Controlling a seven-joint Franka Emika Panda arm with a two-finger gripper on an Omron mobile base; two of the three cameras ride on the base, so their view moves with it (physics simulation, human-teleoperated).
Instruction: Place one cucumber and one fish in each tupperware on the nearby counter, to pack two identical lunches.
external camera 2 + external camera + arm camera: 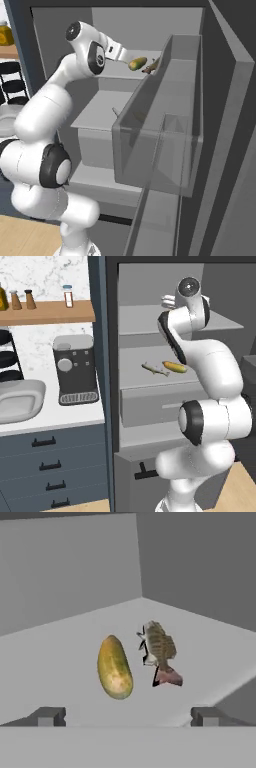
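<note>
In the left base view we see the open fridge with its grey shelves, and on the middle shelf (145,376) a cucumber (174,366) lies beside a thin fish (154,369), the two close but apart, both around the middle of the shelf's depth with bare shelf to their left. The arm covers the right part of the fridge opening. To the left, the white counter (75,412) carries a dark coffee machine (75,370) and a light-grey tupperware (20,401) at the frame's edge, well apart from the fridge; the tray looks bare inside as far as it shows. A wooden wall shelf (47,312) with bottles hangs above. In the right base view we look past the clear bins of the open fridge door (165,145), whose wall crowds the right side of the shelf; the gripper (123,54) reaches in just left of the cucumber (137,63), with the fish (151,66) partly hidden behind the bin's edge. Here we cannot read how the jaws stand. In the hand view we see the two fingertips (49,716) spread wide at the bottom corners, nothing between them, and ahead lie the cucumber (115,667) and the fish (159,649) side by side on the flat grey shelf, back walls meeting in a corner behind them and clear floor all around.
</note>
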